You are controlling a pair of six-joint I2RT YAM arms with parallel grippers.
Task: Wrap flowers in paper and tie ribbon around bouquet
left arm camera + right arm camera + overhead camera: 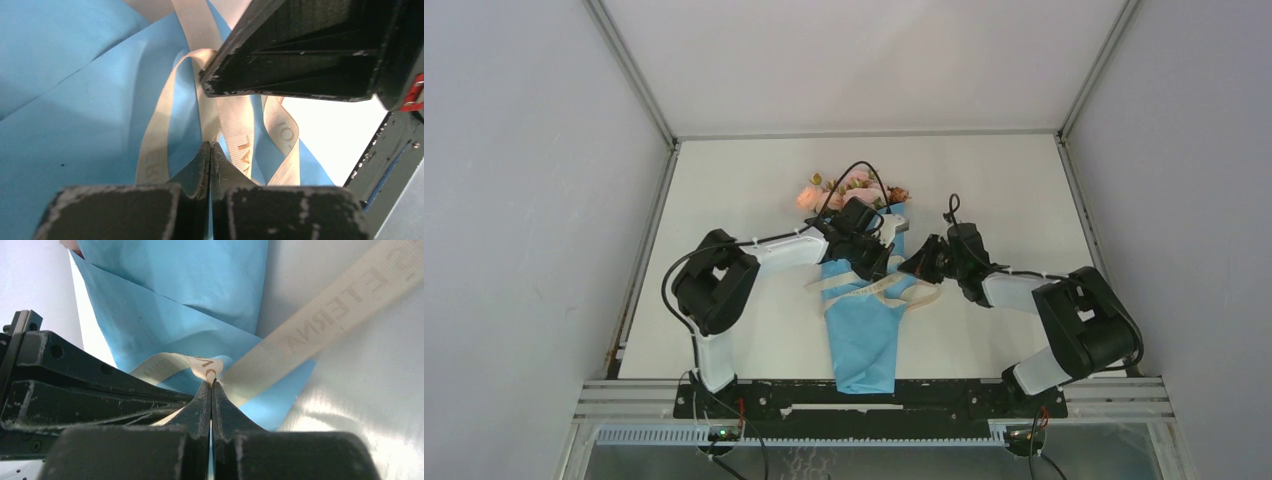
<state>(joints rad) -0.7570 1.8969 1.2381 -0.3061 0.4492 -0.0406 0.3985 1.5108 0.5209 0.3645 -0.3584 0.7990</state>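
Bouquet (864, 335) lies in the middle of the table (744, 200), stem end toward the arm bases, flowers (852, 190) poking out the far end. Paper (75, 125) is wrapped around them, so wrapping looks done and tying is the step in hand. Ribbon (882, 292) crosses the wrap about halfway along, looped on top, ends trailing to both sides; no knot visible

Your right gripper (210, 390) is pressed together on a fold of ribbon at the paper's edge, likely to keep that end taut. Your left gripper (210, 155) sits just beside it over the paper, fingers pressed together among the loops; cannot tell whether ribbon is caught between them

The two tips nearly meet: watch for a clash, and for thin paper creasing under any pull
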